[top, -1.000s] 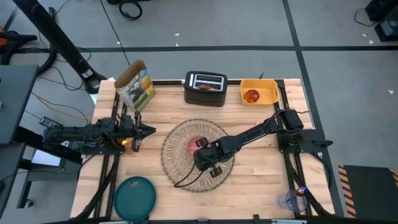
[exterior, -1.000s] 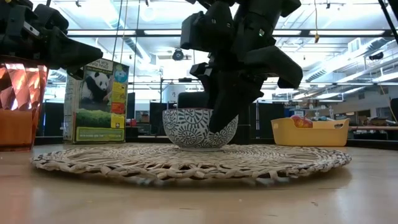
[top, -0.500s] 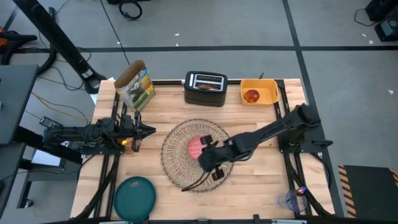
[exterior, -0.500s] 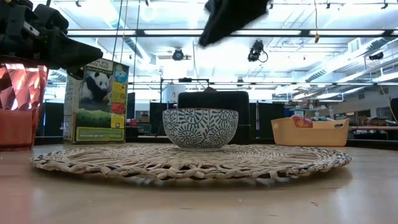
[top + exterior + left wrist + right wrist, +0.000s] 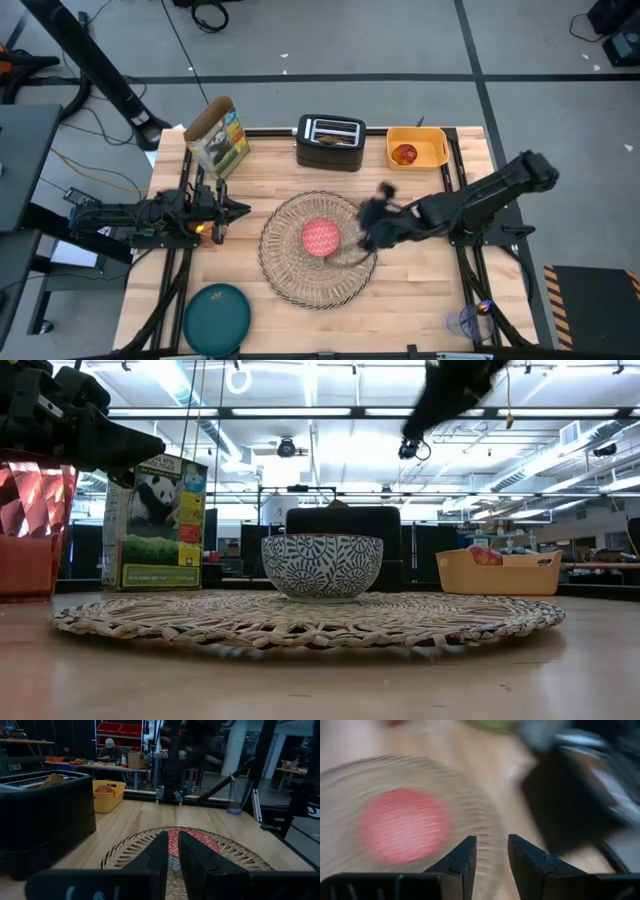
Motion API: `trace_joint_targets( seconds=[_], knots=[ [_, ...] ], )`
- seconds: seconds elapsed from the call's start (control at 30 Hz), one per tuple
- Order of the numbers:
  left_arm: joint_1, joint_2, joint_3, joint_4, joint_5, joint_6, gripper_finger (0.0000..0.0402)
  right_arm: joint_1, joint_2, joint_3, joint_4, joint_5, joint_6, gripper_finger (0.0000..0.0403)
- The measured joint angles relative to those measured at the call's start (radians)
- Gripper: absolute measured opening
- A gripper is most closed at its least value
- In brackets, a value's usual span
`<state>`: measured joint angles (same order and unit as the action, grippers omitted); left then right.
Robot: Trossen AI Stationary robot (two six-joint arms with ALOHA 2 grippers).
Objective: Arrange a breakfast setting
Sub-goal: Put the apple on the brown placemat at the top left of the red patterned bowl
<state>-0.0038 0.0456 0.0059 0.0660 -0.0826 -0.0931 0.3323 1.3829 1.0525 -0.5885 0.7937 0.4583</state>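
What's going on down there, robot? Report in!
Right tool empty, lifted beside the mat. Left tool parked at the mat's left. Bowl sits on mat; plate not placed yet. Nothing blocking.

No text is legible on the panda-printed box (image 5: 160, 525).

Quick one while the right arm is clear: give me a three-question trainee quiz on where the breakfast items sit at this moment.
1. True or false: the small red bowl sits on the woven placemat.
2. Where is the dark teal plate? A, on the placemat; B, on the bare table, on the left arm's side; C, under the bowl.
3. Fill in: the red apple lies in the ___.

Key: 1 true; 2 B; 3 yellow bin.
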Motion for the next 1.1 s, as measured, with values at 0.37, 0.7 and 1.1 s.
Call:
trace_joint_targets(
  seconds=[0.37,0.7,1.1],
  knots=[
    [0.000,0.000,0.000,0.000,0.000,0.000,0.0050,-0.268,-0.214,-0.279,0.036,0.098,0.431,0.0163],
    [0.000,0.000,0.000,0.000,0.000,0.000,0.0050,-0.563,-0.165,-0.395,0.078,0.211,0.708,0.0164],
    [0.000,0.000,0.000,0.000,0.000,0.000,0.0050,-0.813,-0.155,-0.396,0.047,-0.042,0.774,0.0155]
  ],
)
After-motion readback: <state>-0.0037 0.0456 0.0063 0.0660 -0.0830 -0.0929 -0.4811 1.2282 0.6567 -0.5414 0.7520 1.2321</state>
